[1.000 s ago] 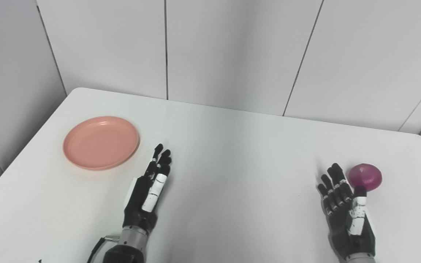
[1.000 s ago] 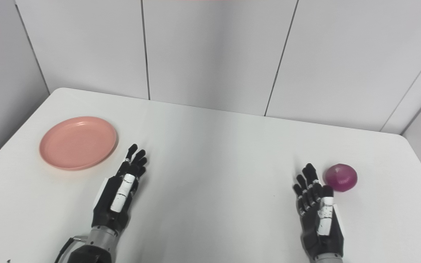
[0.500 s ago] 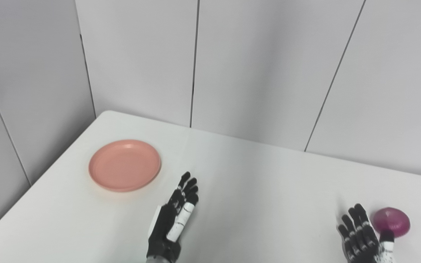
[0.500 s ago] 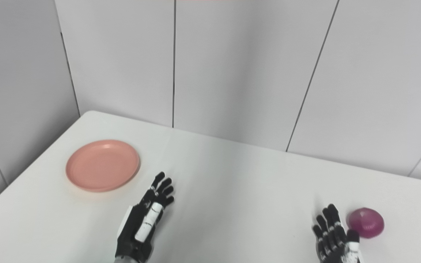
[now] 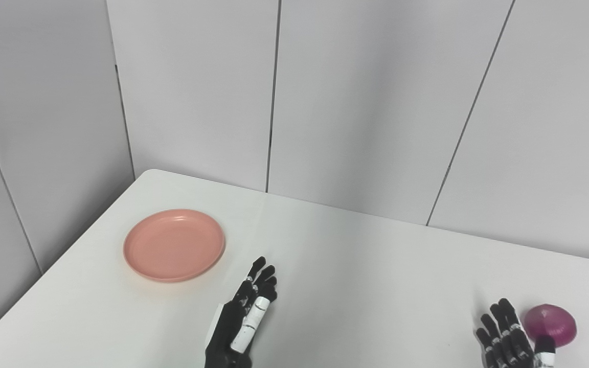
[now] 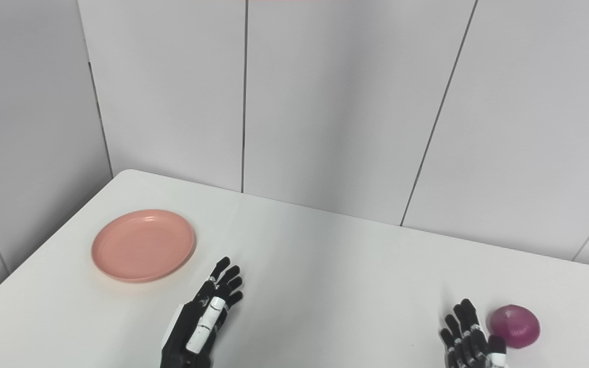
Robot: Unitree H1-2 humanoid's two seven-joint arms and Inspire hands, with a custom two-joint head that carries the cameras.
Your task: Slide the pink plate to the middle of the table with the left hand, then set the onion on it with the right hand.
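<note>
A pink plate [image 5: 174,245] lies empty on the white table [image 5: 356,276], toward its left side. My left hand [image 5: 244,319] rests flat near the bottom edge, below and right of the plate and apart from it, fingers stretched out and holding nothing. A purple onion [image 5: 550,325] sits at the lower right. My right hand [image 5: 508,342] is just left of the onion, fingers spread and empty, partly cut off by the bottom edge. Its thumb tip lies close under the onion; contact is unclear.
Grey wall panels [image 5: 356,102] stand right behind the table's far edge. The table's left edge runs diagonally past the plate, with the rounded far-left corner [image 5: 146,173] above it. Bare white tabletop stretches between the two hands.
The camera has tilted upward, so the whole scene sits lower in the picture and both forearms have left the frame. Plate, onion and both hands keep their places on the table.
</note>
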